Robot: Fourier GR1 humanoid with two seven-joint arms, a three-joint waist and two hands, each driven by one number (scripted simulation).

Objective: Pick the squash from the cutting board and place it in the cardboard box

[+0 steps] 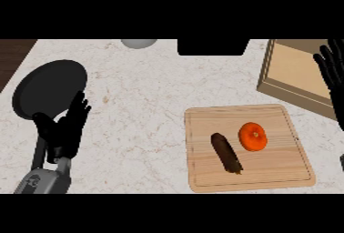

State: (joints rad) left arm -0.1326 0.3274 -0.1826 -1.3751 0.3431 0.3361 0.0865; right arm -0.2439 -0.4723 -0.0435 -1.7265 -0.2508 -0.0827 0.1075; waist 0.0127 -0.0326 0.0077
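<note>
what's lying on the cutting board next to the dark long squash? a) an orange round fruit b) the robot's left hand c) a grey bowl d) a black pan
a: on the cutting board an orange round fruit lies just right of the dark squash, apart from it.

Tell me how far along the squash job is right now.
Nothing looks done yet: the squash lies on the board beside an orange fruit. Neither robot hand holds anything: the left is open over the counter, the right open over the box. Grasping, carrying and placing all remain.
</note>
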